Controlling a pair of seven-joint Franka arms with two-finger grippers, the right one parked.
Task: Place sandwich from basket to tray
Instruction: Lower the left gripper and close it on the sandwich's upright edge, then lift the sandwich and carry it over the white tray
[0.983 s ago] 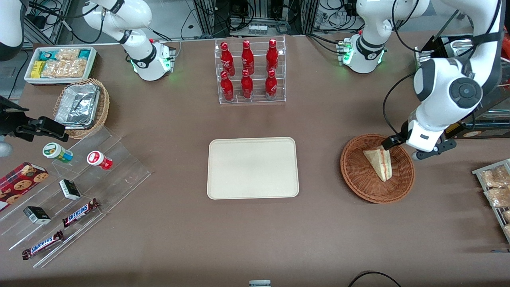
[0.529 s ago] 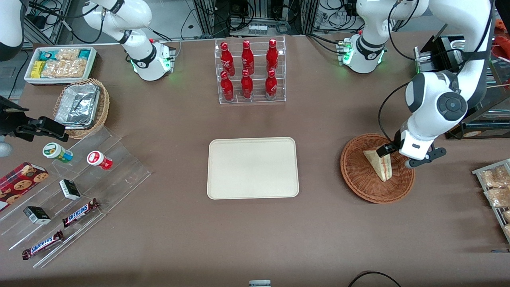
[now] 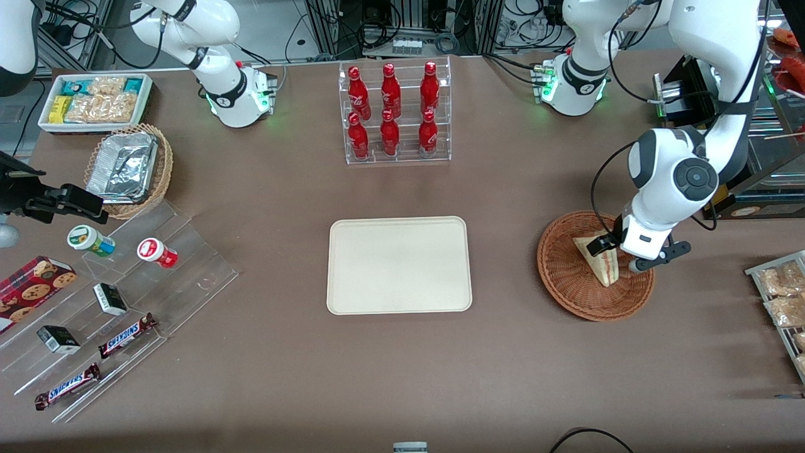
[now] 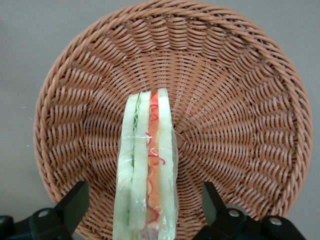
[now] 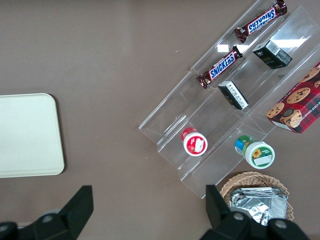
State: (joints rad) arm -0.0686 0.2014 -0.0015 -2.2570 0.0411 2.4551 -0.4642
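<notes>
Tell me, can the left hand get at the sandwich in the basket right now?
Probably yes. The hand is open right above the sandwich, one finger on each side of it, and nothing else lies in the basket to block it.

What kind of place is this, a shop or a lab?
Probably a robotics lab staged as a snack shop: red bottles racked, candy bars on clear steps, and the gripper open around a sandwich in a basket.

Left arm bent low, tool (image 3: 619, 254) spread wide.
</notes>
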